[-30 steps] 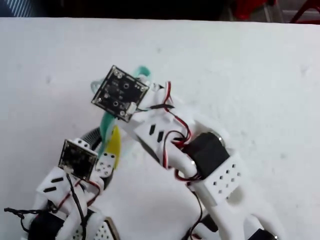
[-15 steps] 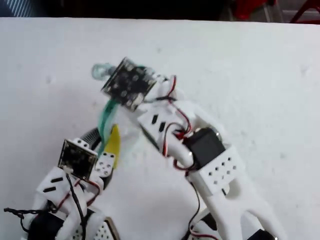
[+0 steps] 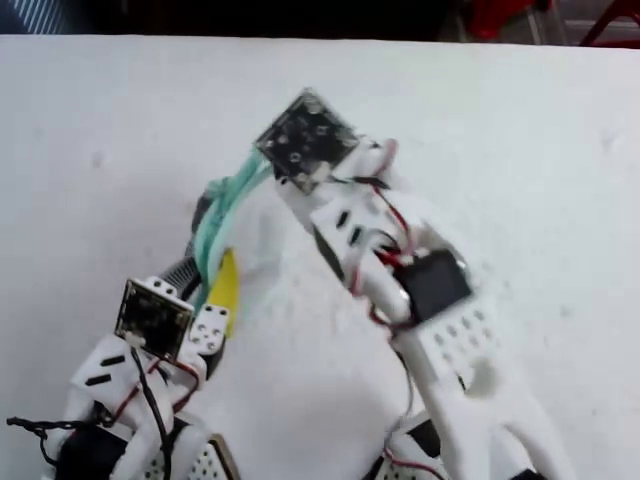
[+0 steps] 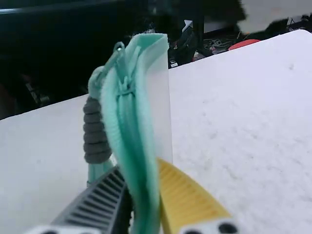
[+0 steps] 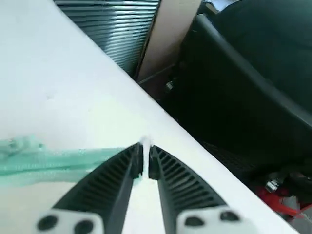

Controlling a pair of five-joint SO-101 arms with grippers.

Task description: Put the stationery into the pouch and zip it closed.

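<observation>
Right gripper (image 5: 145, 156) is swinging toward the table's (image 3: 520, 120) far edge, pressed together at the pouch (image 4: 146, 112) that left gripper (image 4: 140, 169) is clamping; zip (image 4: 127, 92) seemingly almost closed.

Frosted plastic pouch (image 4: 146, 112), matt table (image 4: 243, 122)

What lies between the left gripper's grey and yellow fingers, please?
The pouch: its teal zipper edge is clamped between the grey finger and the yellow finger, as the left wrist view shows.
</observation>
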